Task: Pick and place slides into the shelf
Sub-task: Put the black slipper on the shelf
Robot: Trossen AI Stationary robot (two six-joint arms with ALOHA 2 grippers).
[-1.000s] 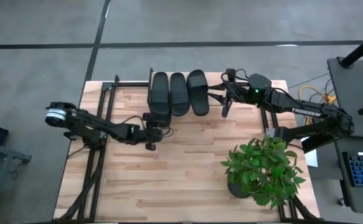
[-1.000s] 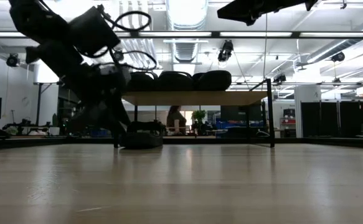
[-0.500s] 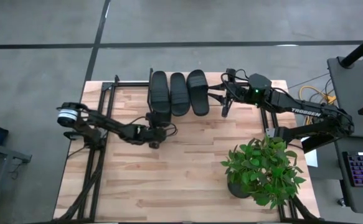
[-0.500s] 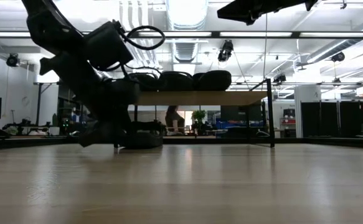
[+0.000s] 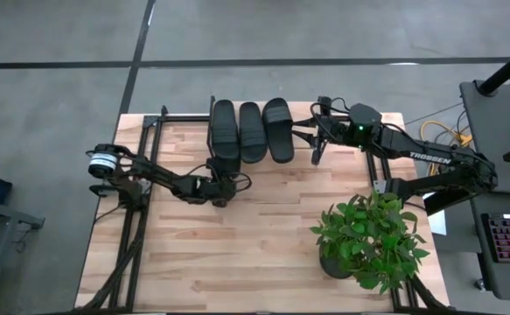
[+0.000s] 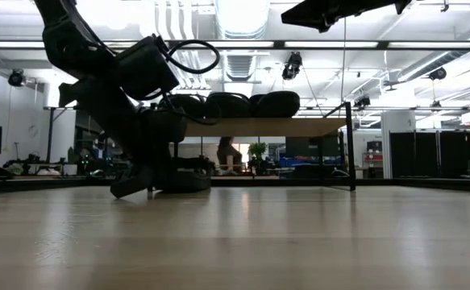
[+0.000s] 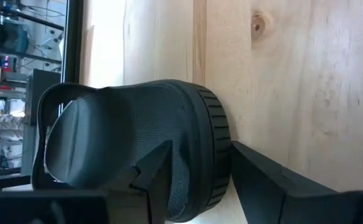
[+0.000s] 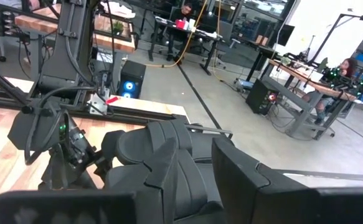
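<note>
Three black slides (image 5: 250, 131) lie side by side on the shelf (image 6: 259, 126) at the table's far edge. Another slide (image 7: 137, 143) rests sole-down on the tabletop below the shelf's left end (image 5: 224, 164). My left gripper (image 7: 201, 146) is open low over this slide's near end. One finger is over the footbed and the other outside the ribbed sole rim. My right gripper (image 5: 316, 147) hangs open in the air by the shelf's right end, and nothing sits between its fingers (image 8: 200, 155). My left gripper straddles the sole rim (image 7: 217, 155) at the end of the slide on the table. It slants down from the table's left side. I cannot tell whether either finger touches the slide.
A potted green plant (image 5: 368, 241) stands at the table's near right. The shelf's thin black legs (image 6: 352, 145) stand on the table behind the slide. Bare wood (image 5: 255, 254) lies between the arms toward the near edge.
My left gripper has sunk toward the tabletop and reached toward the table's right, closing in on the slide under the shelf. Its fingers keep the same gap. The slide has stayed where it was.
</note>
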